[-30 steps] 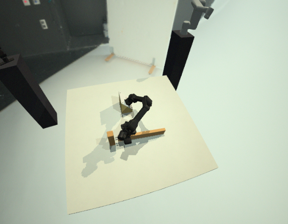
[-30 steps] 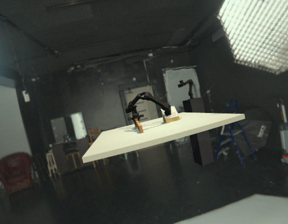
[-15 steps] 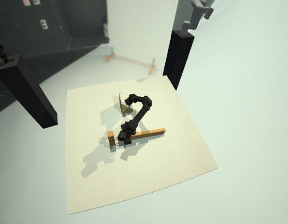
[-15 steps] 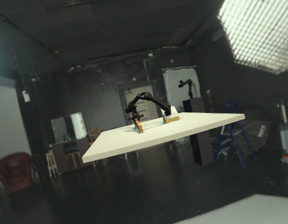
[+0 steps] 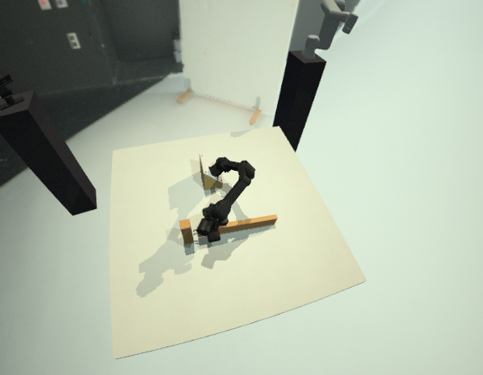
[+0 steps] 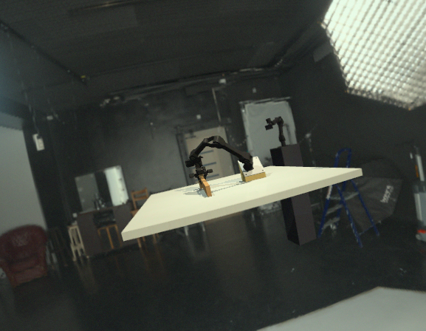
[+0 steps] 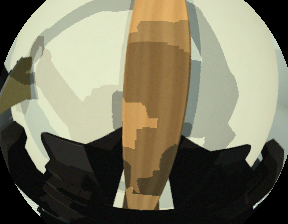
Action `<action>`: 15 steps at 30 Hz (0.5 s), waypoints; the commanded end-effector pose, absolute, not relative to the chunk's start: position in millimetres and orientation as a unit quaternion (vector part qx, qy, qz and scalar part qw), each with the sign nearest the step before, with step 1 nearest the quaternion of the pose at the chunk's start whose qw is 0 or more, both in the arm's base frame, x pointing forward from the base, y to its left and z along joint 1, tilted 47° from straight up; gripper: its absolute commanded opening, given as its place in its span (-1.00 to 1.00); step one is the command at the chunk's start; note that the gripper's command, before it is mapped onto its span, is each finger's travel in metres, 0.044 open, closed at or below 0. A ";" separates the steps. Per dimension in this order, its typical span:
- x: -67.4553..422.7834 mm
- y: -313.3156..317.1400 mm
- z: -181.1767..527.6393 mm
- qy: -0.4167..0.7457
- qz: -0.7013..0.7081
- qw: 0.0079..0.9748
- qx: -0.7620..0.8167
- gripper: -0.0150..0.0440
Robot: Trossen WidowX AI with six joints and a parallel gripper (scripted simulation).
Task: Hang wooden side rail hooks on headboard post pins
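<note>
Jaws clenched on side rail (image 5: pixel 255 222) near hooked end, beside headboard post (image 5: pixel 186 233).

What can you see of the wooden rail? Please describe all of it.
The rail is a long, straight bar of light orange-brown wood with a plain grain. It lies across the table, one end close to the post. The gripper is shut on it near that end, straddling it from above. Its hooks are too small to make out, so whether they sit on the pins cannot be told.
</note>
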State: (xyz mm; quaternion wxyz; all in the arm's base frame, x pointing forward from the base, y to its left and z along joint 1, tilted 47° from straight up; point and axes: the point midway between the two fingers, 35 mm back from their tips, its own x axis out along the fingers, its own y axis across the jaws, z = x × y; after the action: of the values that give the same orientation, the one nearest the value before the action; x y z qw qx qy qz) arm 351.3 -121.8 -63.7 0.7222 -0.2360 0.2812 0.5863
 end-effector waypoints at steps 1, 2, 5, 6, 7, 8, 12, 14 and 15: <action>351.3 -129.6 -62.9 0.283 0.580 0.726 -0.240 -0.49; 351.3 -129.7 -62.9 0.283 0.580 0.726 -0.240 -0.49; 351.5 -130.1 -62.9 0.283 0.580 0.726 -0.240 -0.49; 351.6 -130.2 -62.9 0.283 0.580 0.726 -0.240 -0.49; 351.5 -130.3 -62.9 0.283 0.580 0.726 -0.240 -0.49; 351.5 -130.5 -62.9 0.283 0.580 0.726 -0.240 -0.49; 350.9 -131.0 -63.0 0.283 0.580 0.726 -0.240 -0.49; 350.7 -131.1 -63.2 0.283 0.580 0.726 -0.240 -0.49; 350.6 -131.1 -63.3 0.283 0.580 0.726 -0.240 -0.49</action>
State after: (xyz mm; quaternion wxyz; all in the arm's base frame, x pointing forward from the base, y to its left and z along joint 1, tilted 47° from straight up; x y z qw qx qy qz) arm 351.6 -123.2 -64.4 0.7221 -0.2370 0.2810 0.5860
